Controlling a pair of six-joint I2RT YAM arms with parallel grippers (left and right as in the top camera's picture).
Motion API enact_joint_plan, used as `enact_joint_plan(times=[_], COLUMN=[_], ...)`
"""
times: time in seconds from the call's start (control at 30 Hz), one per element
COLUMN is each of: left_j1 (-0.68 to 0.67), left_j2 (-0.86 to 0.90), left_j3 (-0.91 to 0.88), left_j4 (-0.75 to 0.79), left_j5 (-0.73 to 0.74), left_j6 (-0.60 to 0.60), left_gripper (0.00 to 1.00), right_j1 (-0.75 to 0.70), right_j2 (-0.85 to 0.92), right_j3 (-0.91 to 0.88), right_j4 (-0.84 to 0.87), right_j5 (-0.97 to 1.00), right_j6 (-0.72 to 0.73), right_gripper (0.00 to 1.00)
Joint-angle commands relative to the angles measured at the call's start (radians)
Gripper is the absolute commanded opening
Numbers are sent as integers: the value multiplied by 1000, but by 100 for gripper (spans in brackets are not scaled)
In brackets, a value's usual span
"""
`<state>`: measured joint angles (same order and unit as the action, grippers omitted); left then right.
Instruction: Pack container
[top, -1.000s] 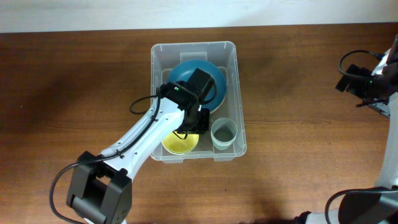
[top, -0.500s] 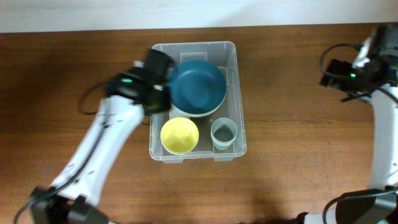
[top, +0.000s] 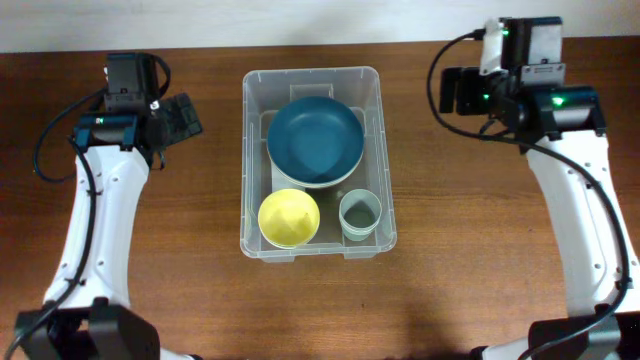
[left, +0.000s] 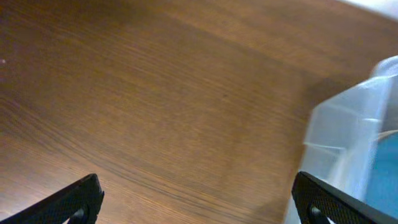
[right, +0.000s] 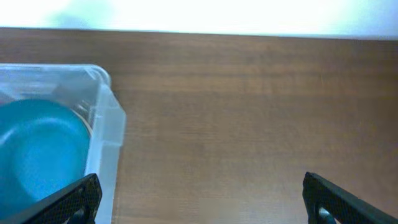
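Observation:
The clear plastic container (top: 311, 73) stands mid-table. It holds a blue bowl (top: 315, 140) at the back, a yellow bowl (top: 289, 218) front left and a grey-green cup (top: 360, 215) front right. My left gripper (top: 185, 118) hovers over bare wood left of the container, open and empty. In the left wrist view its fingertips (left: 81, 199) stand wide apart, with the container's corner (left: 348, 130) at the right edge. My right gripper (top: 450, 92) hangs right of the container, open and empty. The right wrist view shows the container's corner (right: 106, 124) and the blue bowl (right: 37, 155) at left.
The blue bowl rests in a pale bowl whose rim (top: 315, 186) shows beneath it. Brown wooden table (top: 480, 260) surrounds the container, and a pale wall strip (top: 200, 20) runs along the far edge. Both white arms reach in from the front corners.
My left gripper has lifted out of the container, swung to its left and opened. The right arm has moved in from the table's right edge toward the container.

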<state>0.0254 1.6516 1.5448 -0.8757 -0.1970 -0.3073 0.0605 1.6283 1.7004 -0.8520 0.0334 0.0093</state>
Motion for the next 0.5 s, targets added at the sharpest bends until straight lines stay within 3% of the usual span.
enact_joint_plan(times=[0.0,0.47], left_j1=[6,17], left_j2=[32,-72], left_j3=[9,8], left_j4=[4,-130], left_j5=[-8,-2], left_j6=[51,81], left_gripper=[99,100], right_j1=[4,5], right_j2=[2,-58], right_j3=[-2,-2], right_j4=[58,-116], right_j5=[58,36], right_j6=[-37,26], right_gripper=[99,99])
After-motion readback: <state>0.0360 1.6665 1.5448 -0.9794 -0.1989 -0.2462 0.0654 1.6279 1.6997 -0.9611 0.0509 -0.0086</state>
